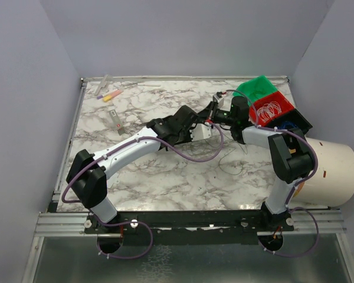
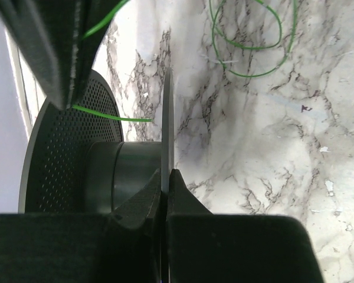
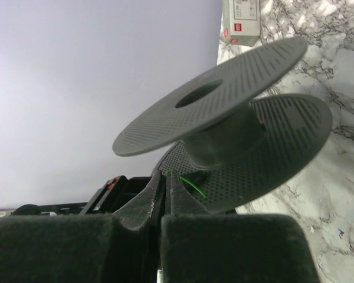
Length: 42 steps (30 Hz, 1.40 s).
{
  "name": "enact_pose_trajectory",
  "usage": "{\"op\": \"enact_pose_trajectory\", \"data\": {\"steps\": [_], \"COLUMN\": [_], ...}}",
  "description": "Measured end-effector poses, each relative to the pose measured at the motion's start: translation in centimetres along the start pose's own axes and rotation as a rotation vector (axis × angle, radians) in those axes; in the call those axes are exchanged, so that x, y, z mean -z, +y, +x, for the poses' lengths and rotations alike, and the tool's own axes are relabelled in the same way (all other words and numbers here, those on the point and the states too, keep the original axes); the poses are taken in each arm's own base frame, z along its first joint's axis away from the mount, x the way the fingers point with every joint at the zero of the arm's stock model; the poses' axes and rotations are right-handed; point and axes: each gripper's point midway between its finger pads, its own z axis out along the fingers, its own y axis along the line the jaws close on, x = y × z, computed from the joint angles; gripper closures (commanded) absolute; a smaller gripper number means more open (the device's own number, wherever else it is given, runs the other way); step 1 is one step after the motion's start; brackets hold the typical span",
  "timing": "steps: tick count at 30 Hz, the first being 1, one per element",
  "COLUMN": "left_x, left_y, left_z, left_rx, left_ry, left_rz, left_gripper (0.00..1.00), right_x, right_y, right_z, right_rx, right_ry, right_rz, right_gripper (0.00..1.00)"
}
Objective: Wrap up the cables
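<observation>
A black spool (image 3: 224, 112) with two perforated flanges hangs above the marble table. My left gripper (image 2: 165, 177) is shut on the thin edge of one flange (image 2: 167, 118). My right gripper (image 3: 168, 177) is shut on the end of a hair-thin green cable (image 3: 192, 186) beside the spool's hub. The rest of that cable (image 2: 248, 47) lies in loose loops on the table. In the top view both grippers meet at mid-table, left gripper (image 1: 207, 122) and right gripper (image 1: 217, 113), and they hide the spool.
A green bin (image 1: 258, 88), a red bin (image 1: 271, 109) holding whitish coils and a dark bin (image 1: 294, 125) stand at the back right. A white cylinder (image 1: 333, 171) sits at the right edge. A small white box (image 3: 242, 20) and markers (image 1: 109, 94) lie back left.
</observation>
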Motion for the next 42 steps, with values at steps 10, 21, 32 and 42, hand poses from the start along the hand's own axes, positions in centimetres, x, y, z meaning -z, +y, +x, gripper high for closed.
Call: {"op": "enact_pose_trajectory", "data": {"steps": [10,21,32,42], "left_x": [0.0,0.2,0.3,0.4], "left_y": [0.9,1.1,1.2,1.4], "left_z": [-0.1,-0.5,-0.5,-0.4], "left_rx": [0.006,-0.01,-0.033,-0.049], "left_ry": [0.005,0.006,0.014,0.026], "left_rz": [-0.048,-0.071,-0.084,-0.098], "left_gripper": [1.0,1.0,1.0,1.0], "right_x": [0.1,0.1,-0.4,-0.2], "right_y": [-1.1,-2.4,-1.5,-1.7], "right_z": [0.6,1.3,1.7,1.8], "right_rx": [-0.008,0.009,0.128,0.195], "right_ry": [0.024,0.049,0.128,0.17], "right_rz": [0.039,0.084,0.098,0.132], "right_gripper": [0.99,1.0,0.95,0.82]}}
